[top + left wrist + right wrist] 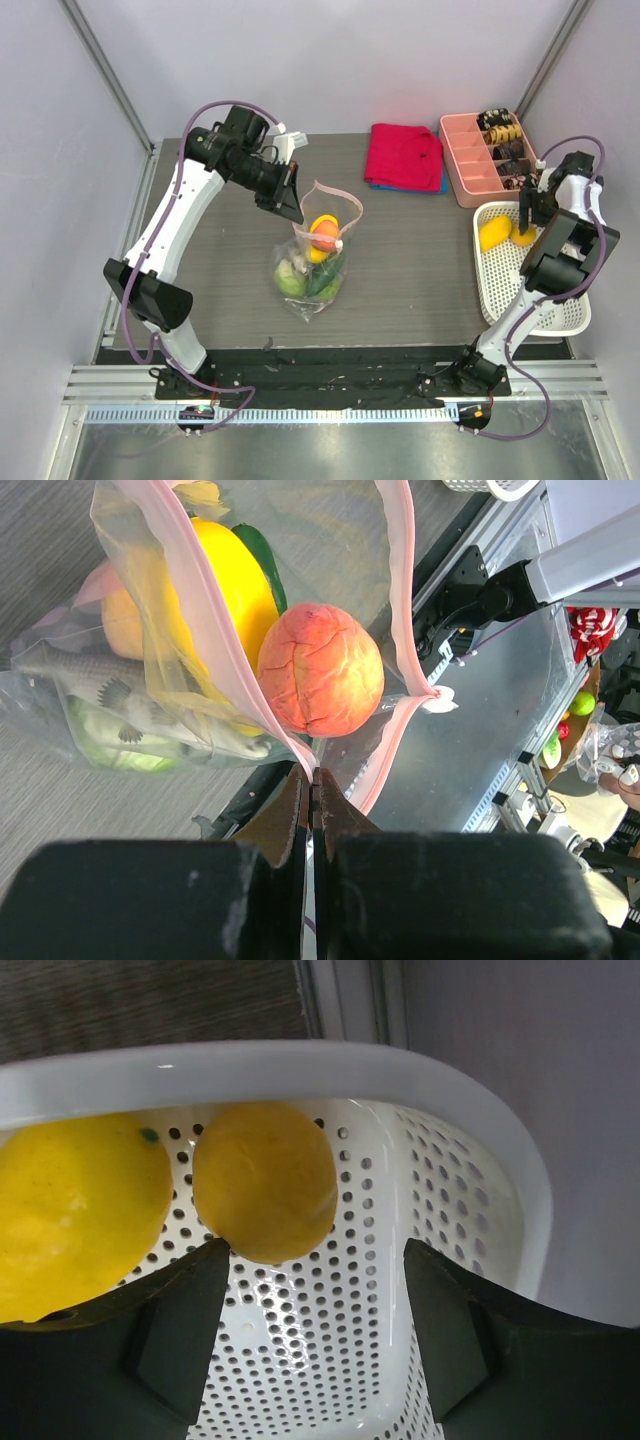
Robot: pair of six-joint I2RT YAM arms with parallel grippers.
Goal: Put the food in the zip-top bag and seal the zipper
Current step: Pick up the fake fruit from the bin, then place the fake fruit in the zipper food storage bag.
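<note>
Part-filled zip-top bag [315, 270] at tabletop center; film limp and slippery, so best held by the stiffer zipper [400, 580]. Left gripper [312, 780] jaws pressed together, pinching that strip. Right gripper [315, 1280] at 3 o'clock over basket [300, 1065], jaws spread astride orange fruit [265, 1180]. Fruit likely light, hard, rolls; grip across its middle. Lemon [75, 1210] at its 9 o'clock.

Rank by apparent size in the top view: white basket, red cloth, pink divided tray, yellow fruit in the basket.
1. white basket, partly hidden
2. pink divided tray
3. red cloth, only slightly smaller than the tray
4. yellow fruit
</note>
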